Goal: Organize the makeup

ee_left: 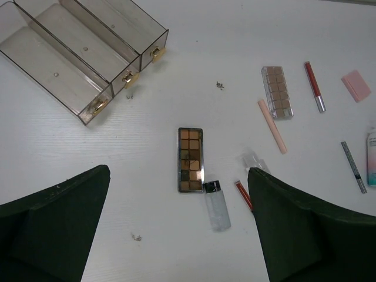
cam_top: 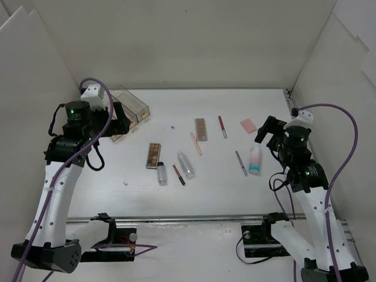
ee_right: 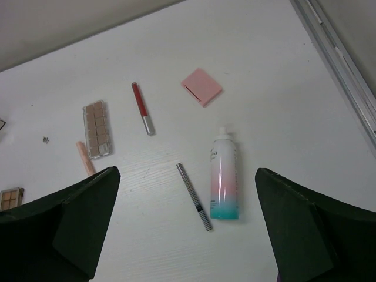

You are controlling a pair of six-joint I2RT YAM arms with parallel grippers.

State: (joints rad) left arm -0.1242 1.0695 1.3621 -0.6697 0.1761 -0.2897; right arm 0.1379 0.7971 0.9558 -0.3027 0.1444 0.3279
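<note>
— Left hand [ee_left: 179, 169]?
— Wide, empty, over a palette [ee_left: 190, 160] and clear bottle [ee_left: 216, 205].
— Right hand [ee_right: 187, 170]?
— Wide too, above teal bottle [ee_right: 224, 176] and grey pencil [ee_right: 194, 196]; pink pad [ee_right: 201, 86] beyond. All lies loose mid-counter [cam_top: 205, 200]; box [ee_left: 82, 53] sits far left.

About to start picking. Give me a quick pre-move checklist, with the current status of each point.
1. The left end effector is open and empty: ok.
2. The right end effector is open and empty: ok.
3. The visible compartments of the clear box hold nothing: ok.
4. The dark eyeshadow palette lies clear of its neighbours: cannot tell. The cap of a clear bottle sits right at its corner.
5. The white-pink-teal bottle lies on its side, apart from the grey pencil: ok.
</note>
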